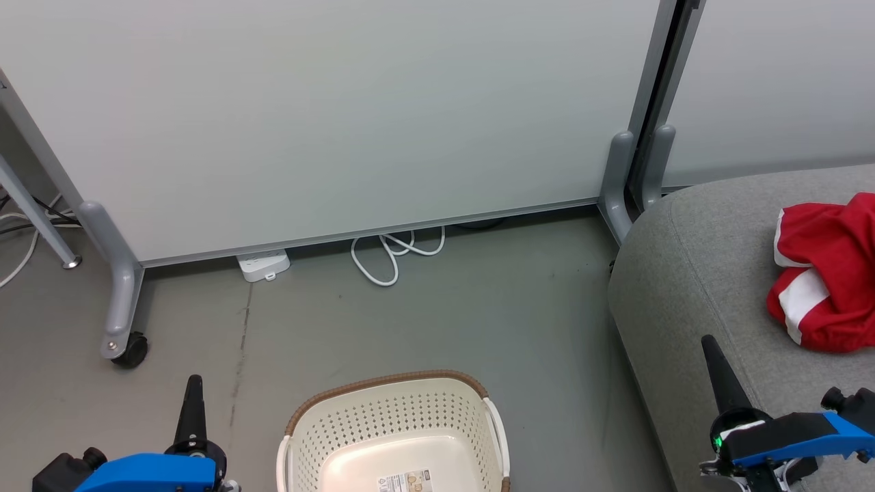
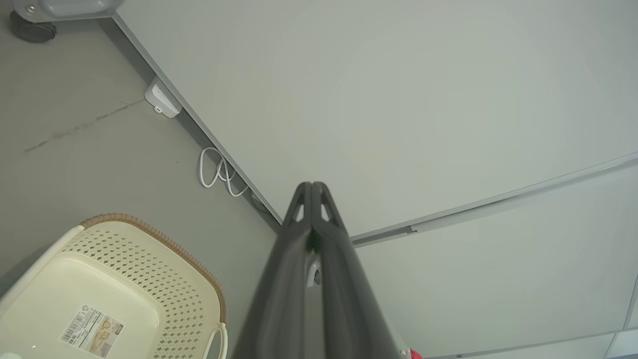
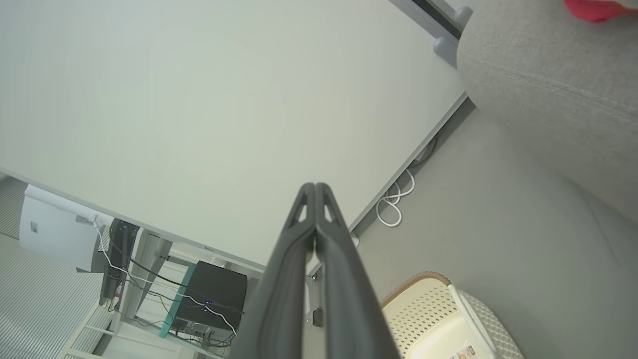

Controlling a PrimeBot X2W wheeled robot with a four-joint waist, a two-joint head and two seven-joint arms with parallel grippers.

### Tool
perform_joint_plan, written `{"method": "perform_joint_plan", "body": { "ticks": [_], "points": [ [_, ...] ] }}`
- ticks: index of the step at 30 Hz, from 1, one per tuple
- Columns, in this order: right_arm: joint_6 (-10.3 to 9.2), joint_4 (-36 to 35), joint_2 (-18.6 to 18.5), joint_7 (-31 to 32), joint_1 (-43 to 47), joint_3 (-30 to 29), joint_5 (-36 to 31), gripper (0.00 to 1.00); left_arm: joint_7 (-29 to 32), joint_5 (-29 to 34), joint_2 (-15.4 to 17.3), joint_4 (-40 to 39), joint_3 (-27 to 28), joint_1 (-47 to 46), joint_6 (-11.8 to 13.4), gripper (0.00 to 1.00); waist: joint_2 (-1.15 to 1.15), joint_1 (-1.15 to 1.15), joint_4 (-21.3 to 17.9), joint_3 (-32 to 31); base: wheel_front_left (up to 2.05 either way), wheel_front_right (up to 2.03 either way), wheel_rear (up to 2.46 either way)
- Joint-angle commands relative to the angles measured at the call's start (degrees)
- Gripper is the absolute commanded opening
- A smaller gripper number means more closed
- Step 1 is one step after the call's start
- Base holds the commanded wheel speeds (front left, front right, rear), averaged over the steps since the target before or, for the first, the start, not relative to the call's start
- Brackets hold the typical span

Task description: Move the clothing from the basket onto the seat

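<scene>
The red clothing (image 1: 824, 273) with white striped trim lies bunched on the grey seat (image 1: 697, 273) at the right; a corner of the clothing (image 3: 595, 9) shows in the right wrist view. The cream basket (image 1: 396, 437) stands on the floor at the bottom centre, holding nothing, its label sticker bare. My left gripper (image 1: 195, 383) is shut with nothing in it, left of the basket (image 2: 119, 294). Over the seat's front edge, my right gripper (image 1: 707, 343) is shut and holds nothing, its fingertips (image 3: 315, 192) pressed together.
A pale wheeled partition (image 1: 328, 116) stands behind, with grey feet and a caster (image 1: 130, 350). A white power strip (image 1: 263, 265) and a coiled white cable (image 1: 393, 254) lie at its base. Grey floor (image 1: 424, 321) stretches between basket and partition.
</scene>
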Motion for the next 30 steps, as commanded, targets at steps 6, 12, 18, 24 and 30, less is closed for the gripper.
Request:
{"method": "perform_joint_plan", "body": {
  "ticks": [6,12,18,24,30],
  "points": [
    [0.02,-0.3,-0.2,0.6,-1.9,-0.5,5.4,0.00,1.3,-4.1,0.1,-0.8,0.5,-2.2,-0.3,0.00,0.00,0.00,0.0,0.2,0.00,0.00,0.00],
    [0.02,-0.2,-0.2,1.1,-2.0,-0.8,8.9,0.00,2.2,-6.9,0.0,-0.9,0.8,-2.8,-0.4,0.00,0.00,0.00,0.1,0.3,0.00,0.00,0.00],
    [0.02,-0.1,-0.2,1.4,-2.1,-0.9,11.8,0.00,2.9,-9.1,-0.1,-1.0,1.1,-3.2,-0.4,0.00,0.00,0.00,0.1,0.5,0.00,0.00,0.00],
    [0.02,0.0,-0.2,1.8,-2.4,-1.2,15.0,0.00,3.6,-11.7,-0.1,-1.2,1.3,-3.8,-0.4,0.00,0.00,0.00,0.1,0.6,0.00,0.00,0.00],
    [0.03,0.1,-0.2,2.1,-2.7,-1.4,18.1,0.00,4.5,-14.1,-0.2,-1.3,1.5,-4.3,-0.4,0.00,0.00,0.00,0.1,0.8,0.00,0.00,0.00]
  ]
}}
